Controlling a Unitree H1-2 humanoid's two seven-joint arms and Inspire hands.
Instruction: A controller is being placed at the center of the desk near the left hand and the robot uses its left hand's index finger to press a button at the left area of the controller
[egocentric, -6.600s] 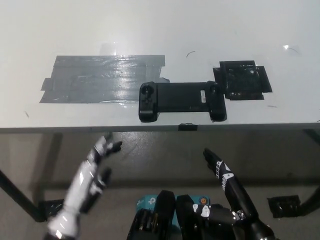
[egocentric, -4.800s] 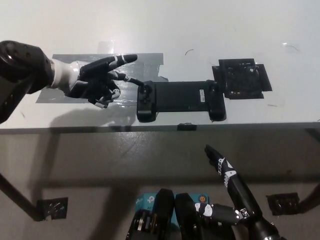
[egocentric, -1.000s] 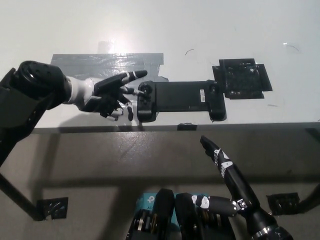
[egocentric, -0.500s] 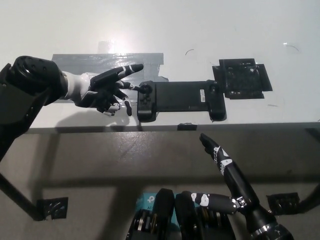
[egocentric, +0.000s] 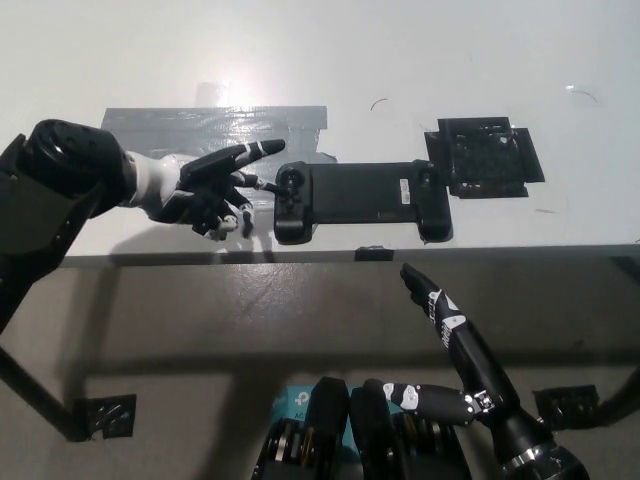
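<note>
White desk (egocentric: 420, 60) filled the upper frame. Nearest, at lower right below its edge, the right hand (egocentric: 450, 330) rested, fingers straight, holding nothing. Farther up, at centre, lay the controller (egocentric: 360, 200). The left hand (egocentric: 205, 185), fingers partly curled and empty, pointed just beside its left end; pressing seemed underway, needing a slight advance onto the button.

White desk (egocentric: 420, 60) bearing a broad grey tape patch (egocentric: 200, 135) at left. A smaller black tape square (egocentric: 484, 158) lies at right.
</note>
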